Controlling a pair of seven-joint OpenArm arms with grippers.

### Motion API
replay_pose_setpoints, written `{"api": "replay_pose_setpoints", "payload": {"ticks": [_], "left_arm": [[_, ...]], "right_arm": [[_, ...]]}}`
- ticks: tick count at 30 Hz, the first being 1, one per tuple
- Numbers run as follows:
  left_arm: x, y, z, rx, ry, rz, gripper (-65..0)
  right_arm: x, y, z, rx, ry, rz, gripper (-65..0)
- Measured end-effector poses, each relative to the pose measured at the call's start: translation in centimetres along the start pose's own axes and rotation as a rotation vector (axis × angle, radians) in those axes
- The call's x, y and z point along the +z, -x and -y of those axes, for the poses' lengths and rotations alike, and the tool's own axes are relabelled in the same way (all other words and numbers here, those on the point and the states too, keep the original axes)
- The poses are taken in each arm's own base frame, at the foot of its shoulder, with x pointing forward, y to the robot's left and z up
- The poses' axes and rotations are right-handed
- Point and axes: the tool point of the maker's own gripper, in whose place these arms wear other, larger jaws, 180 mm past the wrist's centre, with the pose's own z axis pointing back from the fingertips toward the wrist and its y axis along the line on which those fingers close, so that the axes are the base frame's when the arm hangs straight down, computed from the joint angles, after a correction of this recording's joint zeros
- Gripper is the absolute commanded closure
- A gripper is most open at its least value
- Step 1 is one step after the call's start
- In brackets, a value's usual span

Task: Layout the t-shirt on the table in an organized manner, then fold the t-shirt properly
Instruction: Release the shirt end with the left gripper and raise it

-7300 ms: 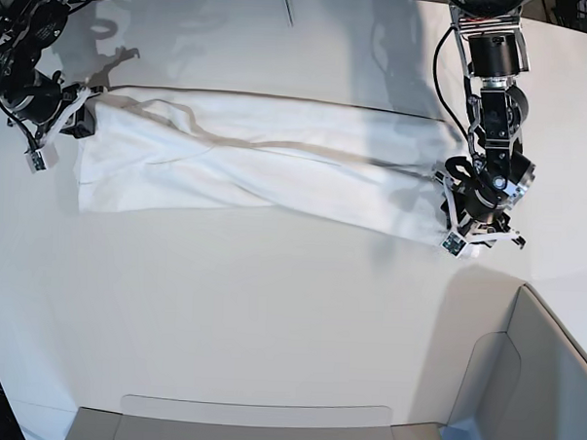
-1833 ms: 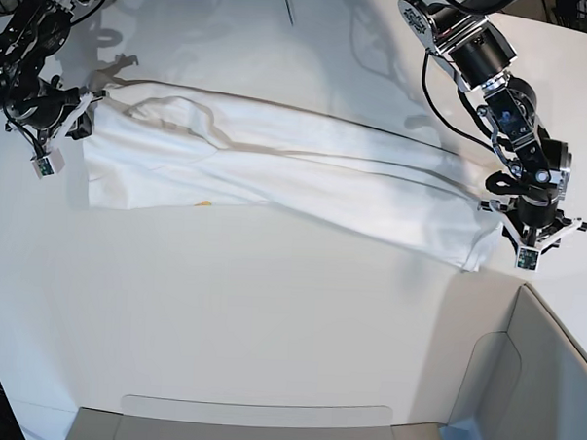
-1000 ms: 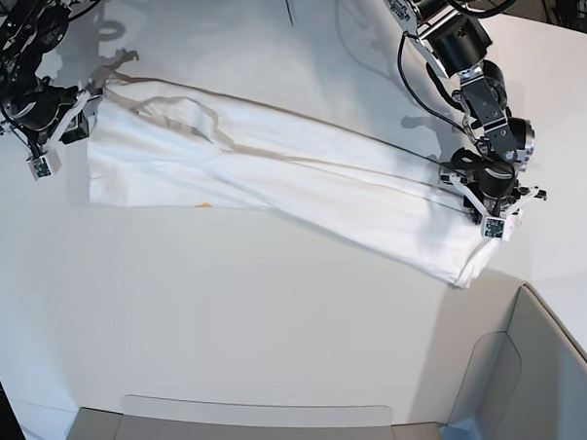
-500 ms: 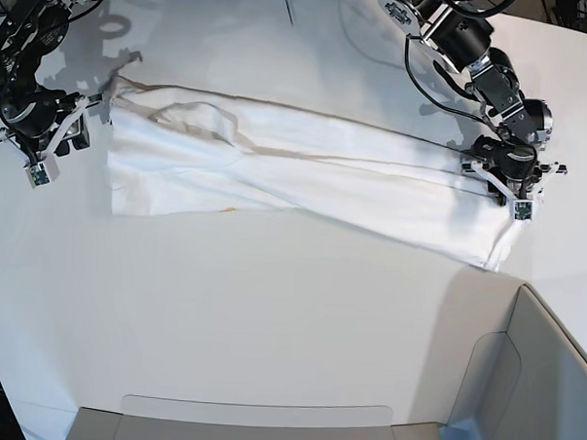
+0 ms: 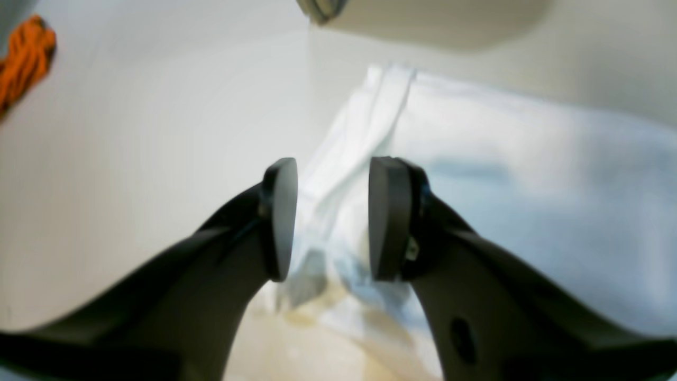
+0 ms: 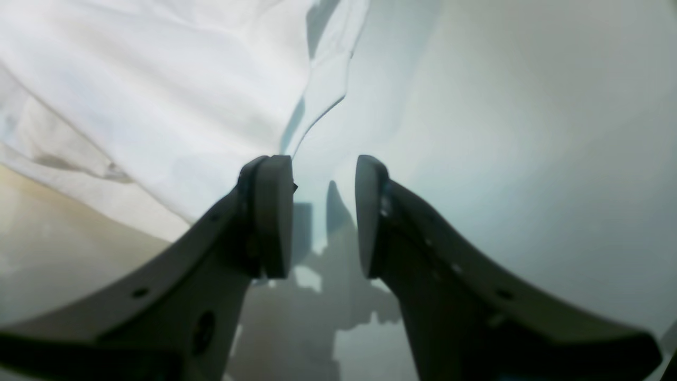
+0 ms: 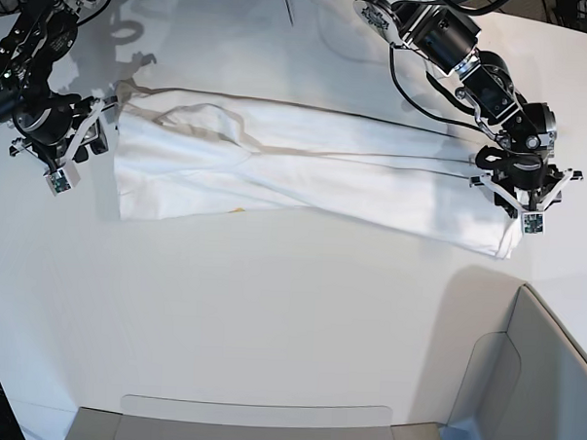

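Base view: the t-shirt (image 7: 305, 177) lies long across the table (image 7: 270, 316).
Left gripper (image 5: 330, 219): jaws apart over the shirt edge, not squeezing.
Right gripper (image 6: 322, 217): jaws apart, empty, beside the shirt.

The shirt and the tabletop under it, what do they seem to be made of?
The white t-shirt looks like soft matte woven or knit cloth, likely cotton: it creases and folds limply. The large white table looks hard and smooth, perhaps laminate: it shows faint sheen and crisp shadows.

Grey-white plastic bin (image 7: 544, 387) at near right corner, orange item (image 5: 21, 63) blurred at frame edge
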Motion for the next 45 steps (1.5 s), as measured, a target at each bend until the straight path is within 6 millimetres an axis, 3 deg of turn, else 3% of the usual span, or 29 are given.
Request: {"api": "replay_pose_setpoints", "payload": {"ticks": [5, 7, 11, 14, 18, 23, 27, 30, 36, 41, 45], "left_arm": [[0.5, -3.2, -1.3, 0.022, -0.039, 0.091, -31.1], [1.0, -3.3, -2.4, 0.030, -0.069, 0.096, -35.1], [2.6, -0.4, -5.8, 0.241, -0.129, -0.011, -42.3], [3.7, 2.7, -9.4, 0.407, -0.172, -0.158, -46.5], [4.0, 4.0, -11.6, 0.427, -0.102, -0.282, -47.6], [4.8, 5.0, -9.3, 0.494, 0.088, -0.248, -47.6], [5.0, 4.5, -7.7, 0.529, 0.191, -0.185, -47.5], [4.1, 4.8, -5.5, 0.520, 0.269, -0.208, -47.5], [2.1, 7.7, -1.3, 0.596, 0.391, -0.322, -47.5], [0.5, 6.9, -2.5, 0.629, 0.376, -0.260, -47.5], [-0.1, 7.5, -2.0, 0.671, 0.401, -0.259, -47.5]], "right_arm": [[0.0, 0.0, 0.0, 0.000, 0.002, -0.002, -20.6], [0.0, 0.0, 0.1, 0.000, 0.003, -0.002, -20.6], [0.0, 0.1, 0.1, 0.000, 0.002, -0.002, -20.6], [0.0, 0.1, 0.1, 0.000, 0.002, -0.002, -20.6], [0.0, 0.1, 0.0, -0.001, 0.001, -0.003, -20.6], [0.0, 0.1, 0.1, -0.001, 0.002, -0.004, -20.6], [0.0, 0.0, 0.0, -0.001, 0.001, -0.001, -20.6], [0.0, 0.0, 0.1, -0.001, 0.002, -0.002, -20.6], [0.0, -0.5, 0.2, 0.001, 0.006, 0.011, -20.6], [0.0, -0.3, 0.2, 0.001, 0.006, 0.007, -20.6], [0.0, -0.3, 0.2, 0.001, 0.006, 0.006, -20.6]]}}
